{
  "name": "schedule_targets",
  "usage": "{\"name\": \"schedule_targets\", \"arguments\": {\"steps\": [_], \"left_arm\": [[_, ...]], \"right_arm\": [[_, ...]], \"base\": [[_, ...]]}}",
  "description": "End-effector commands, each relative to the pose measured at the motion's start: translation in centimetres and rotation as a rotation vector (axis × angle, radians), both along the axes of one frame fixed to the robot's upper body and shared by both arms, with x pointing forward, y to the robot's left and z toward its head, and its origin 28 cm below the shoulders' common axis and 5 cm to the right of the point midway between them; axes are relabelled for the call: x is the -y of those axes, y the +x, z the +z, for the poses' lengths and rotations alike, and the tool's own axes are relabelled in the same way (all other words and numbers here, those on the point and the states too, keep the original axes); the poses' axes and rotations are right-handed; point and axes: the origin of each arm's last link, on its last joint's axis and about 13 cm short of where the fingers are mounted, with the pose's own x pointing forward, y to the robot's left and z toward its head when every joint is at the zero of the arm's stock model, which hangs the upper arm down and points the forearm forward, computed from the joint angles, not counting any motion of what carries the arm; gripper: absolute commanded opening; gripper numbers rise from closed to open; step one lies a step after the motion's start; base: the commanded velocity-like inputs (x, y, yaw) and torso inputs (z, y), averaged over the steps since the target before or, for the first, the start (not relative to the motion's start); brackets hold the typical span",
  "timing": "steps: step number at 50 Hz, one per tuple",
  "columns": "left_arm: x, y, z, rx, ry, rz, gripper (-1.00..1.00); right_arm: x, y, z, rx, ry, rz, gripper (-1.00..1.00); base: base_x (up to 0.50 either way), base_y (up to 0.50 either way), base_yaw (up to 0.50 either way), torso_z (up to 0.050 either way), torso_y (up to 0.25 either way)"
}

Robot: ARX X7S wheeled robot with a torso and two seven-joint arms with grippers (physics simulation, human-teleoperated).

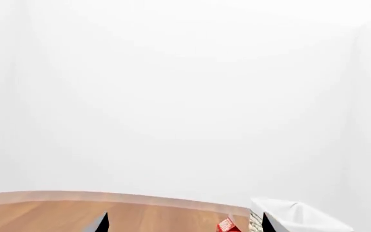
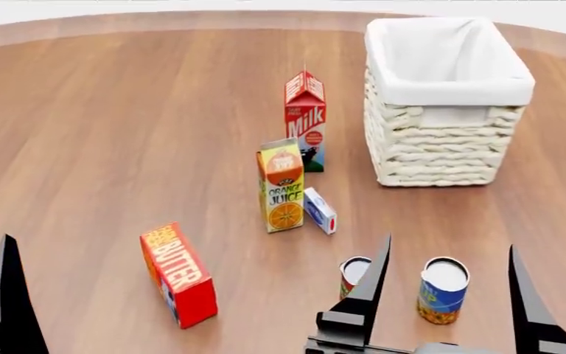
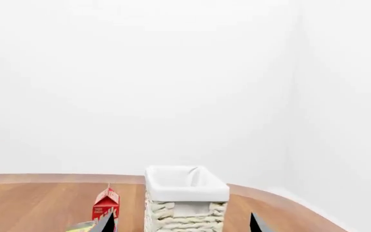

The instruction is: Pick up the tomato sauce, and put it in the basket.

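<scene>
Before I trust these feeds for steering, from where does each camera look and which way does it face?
Head: high on the robot, facing down at the table; both grippers' tips show.
Left wrist: on the left arm, facing level at the white wall; left gripper tips at the edge.
Right wrist: on the right arm, facing level; right gripper tips.
Shared: all three show the basket.

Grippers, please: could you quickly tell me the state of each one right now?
Left gripper: open, holding nothing.
Right gripper: open, holding nothing, its fingers wide apart above the table.

cream woven basket [image 2: 438,140], red butter box [image 2: 179,274]
</scene>
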Motion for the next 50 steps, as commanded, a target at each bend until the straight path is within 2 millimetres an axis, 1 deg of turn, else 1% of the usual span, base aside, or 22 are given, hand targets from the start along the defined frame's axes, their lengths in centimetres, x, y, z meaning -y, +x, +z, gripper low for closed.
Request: {"name": "schedule_targets", "arguments": {"steps": [1, 26, 33, 50], "left_arm": [[-0.01, -0.21, 0.23, 0.010, 0.000, -0.003, 1.00], [0.08, -0.35, 0.30, 0.008, 0.005, -0.003, 1.00], [-0.01, -0.28, 0.37, 0.011, 0.002, -0.001, 1.00], [0.04, -0.23, 0.25, 0.011, 0.003, -0.004, 1.00]], "right_arm": [[-0.02, -0.20, 0.35, 0.006, 0.000, 0.000, 1.00], [0.04, -0.19, 0.17, 0.005, 0.025, 0.008, 1.00], [-0.09, -0.06, 0.04, 0.006, 0.028, 0.024, 1.00], [-0.07, -0.10, 0.06, 0.010, 0.044, 0.040, 1.00]], "base": [[0.50, 0.00, 0.00, 0.000, 0.000], [0.50, -0.01, 0.00, 0.000, 0.001], [0.28, -0.46, 0.00, 0.000, 0.000], [0.02, -0.50, 0.00, 0.000, 0.000]]}}
